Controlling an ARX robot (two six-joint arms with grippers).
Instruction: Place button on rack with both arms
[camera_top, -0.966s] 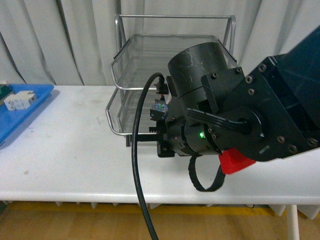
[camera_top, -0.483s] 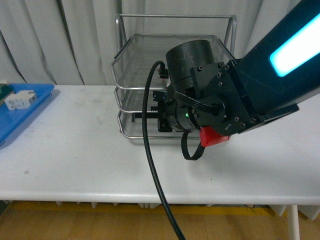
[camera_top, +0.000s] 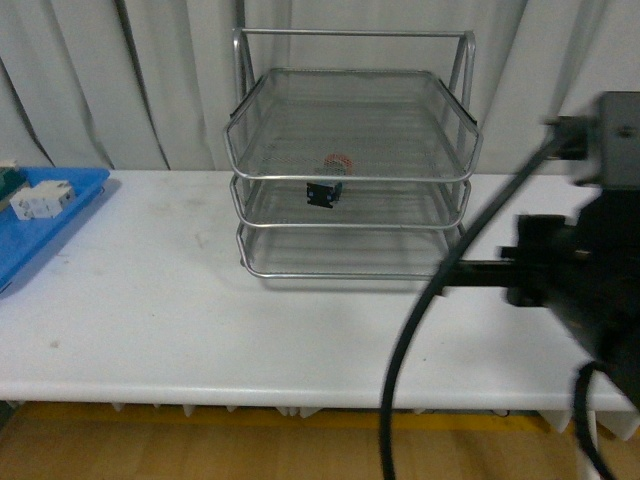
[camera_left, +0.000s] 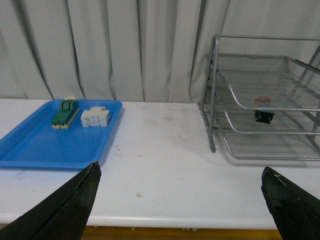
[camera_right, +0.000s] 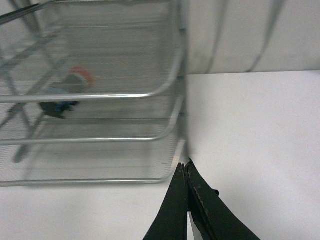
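Observation:
The silver wire rack (camera_top: 240, 205) stands at the back middle of the white table. The button (camera_top: 325, 188), red cap and black body, lies inside it behind the top tray's front rim. I cannot tell whether it rests on the top or the middle tray. It also shows in the left wrist view (camera_left: 263, 114) and the right wrist view (camera_right: 62, 97). My right arm (camera_top: 585, 275) is blurred at the right, clear of the rack. My right gripper (camera_right: 184, 167) is shut and empty by the rack's (camera_right: 172, 75) bottom corner. My left gripper (camera_left: 179, 171) is open and empty, high over the table's front edge, facing the rack (camera_left: 215, 95).
A flat blue tray (camera_top: 60, 215) lies at the far left, also in the left wrist view (camera_left: 30, 147). It holds a white terminal block (camera_left: 95, 116) and a green and beige component (camera_left: 65, 113). Grey curtains hang close behind the table.
My right arm has pulled back from in front of the rack to the right. The button, hidden behind the arm before, now lies free in the rack.

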